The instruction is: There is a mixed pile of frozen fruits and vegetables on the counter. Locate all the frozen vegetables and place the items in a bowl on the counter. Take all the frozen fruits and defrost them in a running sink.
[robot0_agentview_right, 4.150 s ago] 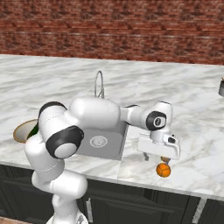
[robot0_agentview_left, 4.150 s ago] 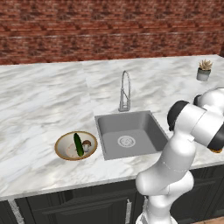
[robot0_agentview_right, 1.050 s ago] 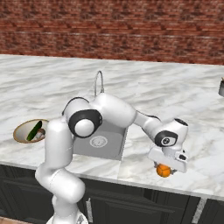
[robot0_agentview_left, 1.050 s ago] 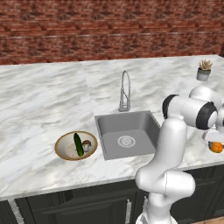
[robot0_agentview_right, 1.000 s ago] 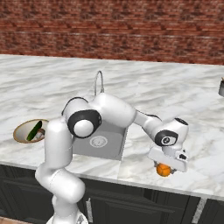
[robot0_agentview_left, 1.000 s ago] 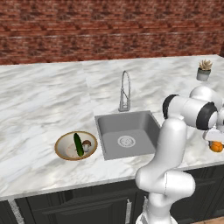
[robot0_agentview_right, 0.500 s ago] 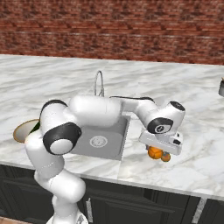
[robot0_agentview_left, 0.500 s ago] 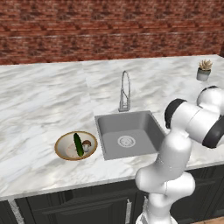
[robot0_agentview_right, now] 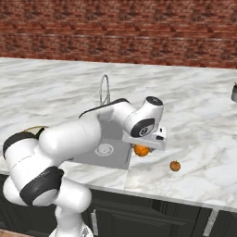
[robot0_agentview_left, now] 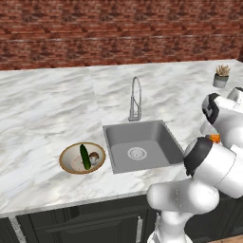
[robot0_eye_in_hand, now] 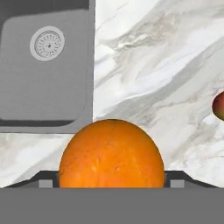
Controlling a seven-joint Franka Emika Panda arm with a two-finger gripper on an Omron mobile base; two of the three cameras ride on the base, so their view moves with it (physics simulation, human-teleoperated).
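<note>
Since a second ago, my gripper (robot0_agentview_right: pixel 141 149) had lifted the orange fruit (robot0_agentview_right: pixel 141 150) off the counter (robot0_agentview_right: pixel 199 134) and swung it left toward the sink (robot0_agentview_right: pixel 118 155), jaws spread wide around it. One smaller fruit (robot0_agentview_right: pixel 174 165) lay behind on the marble. A loose hold on that round skin could let it roll toward the near edge. Open basin waited just left; cucumber (robot0_agentview_left: pixel 85 156) and mushroom (robot0_agentview_left: pixel 94 157) sat in the bowl (robot0_agentview_left: pixel 66 154).

The arm swung back from the counter's right end toward the sink (robot0_agentview_right: pixel 109 148), lifting one orange fruit (robot0_agentview_right: pixel 141 150) off the marble in the gripper (robot0_agentview_right: pixel 143 147). The smaller red fruit (robot0_agentview_right: pixel 175 165), earlier hidden, came into sight on the counter (robot0_agentview_right: pixel 199 134).
</note>
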